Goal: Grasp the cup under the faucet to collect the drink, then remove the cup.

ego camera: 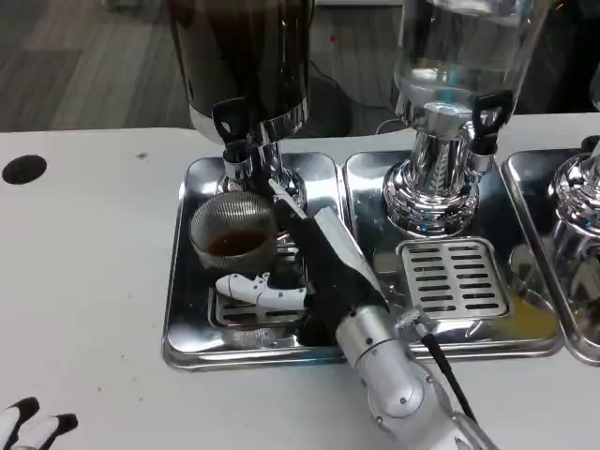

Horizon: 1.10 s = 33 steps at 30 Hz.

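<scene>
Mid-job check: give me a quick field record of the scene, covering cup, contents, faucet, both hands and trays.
cup: glass cup on the left tray, below the dark dispenser's faucet
contents: shallow brown liquid at the bottom
faucet flow: cannot tell
right hand: right hand reaches in from the lower right, fingers beside the cup; firm grip cannot be confirmed
left hand: left hand at the bottom-left table edge, fingertips visible, away from the trays
neighbour: clear dispenser on the middle tray, its drip grate bare
</scene>
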Available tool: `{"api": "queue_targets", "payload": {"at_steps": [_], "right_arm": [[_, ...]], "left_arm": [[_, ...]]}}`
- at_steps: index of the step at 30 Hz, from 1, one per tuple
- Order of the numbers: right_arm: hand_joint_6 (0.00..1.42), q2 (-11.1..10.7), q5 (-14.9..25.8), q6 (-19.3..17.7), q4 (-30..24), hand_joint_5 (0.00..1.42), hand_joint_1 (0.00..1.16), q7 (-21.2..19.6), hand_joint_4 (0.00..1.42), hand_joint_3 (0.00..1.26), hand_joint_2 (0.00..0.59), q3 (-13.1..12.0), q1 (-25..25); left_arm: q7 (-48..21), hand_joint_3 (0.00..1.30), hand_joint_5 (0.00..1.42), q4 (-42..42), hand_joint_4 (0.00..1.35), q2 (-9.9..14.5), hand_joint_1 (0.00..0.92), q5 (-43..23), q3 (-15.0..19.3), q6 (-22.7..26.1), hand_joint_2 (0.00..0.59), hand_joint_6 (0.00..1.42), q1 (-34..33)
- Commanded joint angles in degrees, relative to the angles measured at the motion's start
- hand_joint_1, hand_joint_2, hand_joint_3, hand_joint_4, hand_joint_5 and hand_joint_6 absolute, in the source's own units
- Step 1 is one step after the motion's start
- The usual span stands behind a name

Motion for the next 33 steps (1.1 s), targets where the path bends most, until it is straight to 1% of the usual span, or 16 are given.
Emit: {"api": "queue_targets", "payload": {"at_steps": [1, 8, 17, 29, 31, 33], "right_arm": [[0.01, 1.1, -0.24, 0.18, 1.02, 0.14, 0.76, -0.25, 0.09, 0.09, 0.127, 0.39, -0.4], [0.05, 0.82, -0.26, -0.18, 0.84, 0.17, 0.77, -1.18, 0.13, 0.11, 0.131, 0.21, 0.12], [0.06, 0.39, 0.08, -1.06, 1.1, 0.18, 0.76, -1.94, 0.15, 0.13, 0.135, -0.23, 1.02], [0.1, -0.19, 0.24, -1.05, -0.75, 0.23, 0.75, -2.78, 0.2, 0.16, 0.136, -0.77, 2.88], [0.1, -0.29, 0.32, -1.12, -1.01, 0.23, 0.75, -2.84, 0.2, 0.16, 0.136, -0.86, 3.24], [0.08, -0.32, 0.54, -1.12, -1.17, 0.21, 0.74, -2.56, 0.16, 0.15, 0.132, -0.93, 3.45]], "left_arm": [[-1.41, 0.24, 0.2, 0.44, 0.1, 0.14, 0.0, -0.53, 0.23, -0.26, 0.09, 0.52, -0.18], [-2.29, 0.24, 0.21, -0.07, 0.12, -0.23, 0.0, -0.49, 0.17, -0.13, 0.092, 0.52, -0.47], [-3.11, 0.25, 0.22, -0.99, 0.12, -0.92, 0.0, -0.38, 0.46, -0.07, 0.096, 0.52, -0.29], [-3.44, 0.25, 0.23, -1.82, 0.13, -1.92, 0.0, 0.34, 0.22, -0.49, 0.103, 0.52, -0.04], [-3.5, 0.25, 0.23, -1.94, 0.13, -2.05, 0.0, 0.55, 0.1, -0.61, 0.106, 0.52, 0.07], [-3.55, 0.25, 0.23, -1.95, 0.13, -2.15, 0.0, 0.73, -0.04, -0.65, 0.107, 0.52, 0.11]]}}
